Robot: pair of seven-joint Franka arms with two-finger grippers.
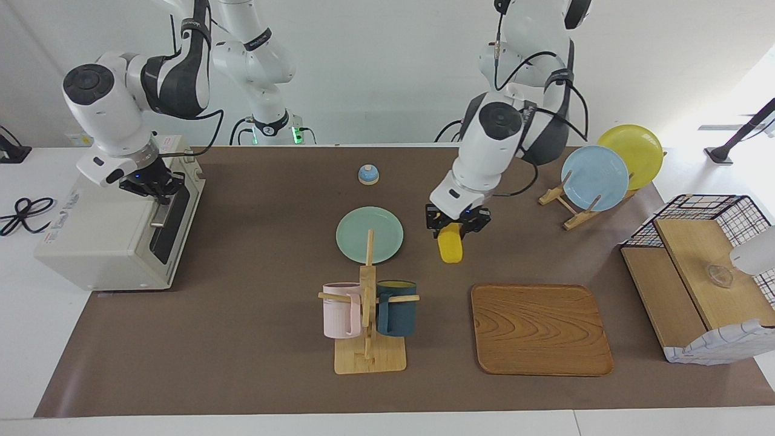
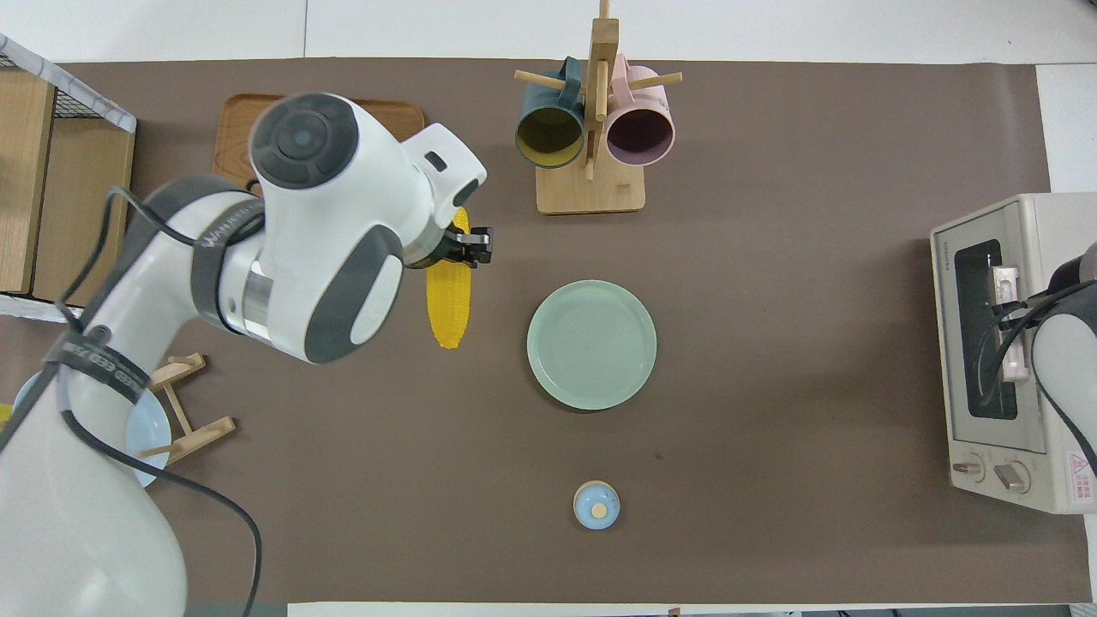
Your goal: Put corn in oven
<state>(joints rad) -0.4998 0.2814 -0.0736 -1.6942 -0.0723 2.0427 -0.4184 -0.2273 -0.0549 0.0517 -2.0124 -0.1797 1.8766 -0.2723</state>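
your left gripper (image 1: pixel 458 226) is clamped around the corn (image 1: pixel 451 243), low over the table (image 1: pixel 260 339), between the green plate (image 1: pixel 369 234) and the wooden tray (image 1: pixel 540 330); you can see the cob's tapered end pointing back toward the robots. your right gripper (image 1: pixel 151 184) sits at the oven (image 1: pixel 115 233) door's handle, and you cannot tell whether it is closed on it. the oven stands at the right arm's end of the table. the mug tree (image 1: pixel 368 315) with a pink and a dark blue mug stands farther from the robots than the green plate, and the small blue bell (image 1: pixel 368 174) nearer.
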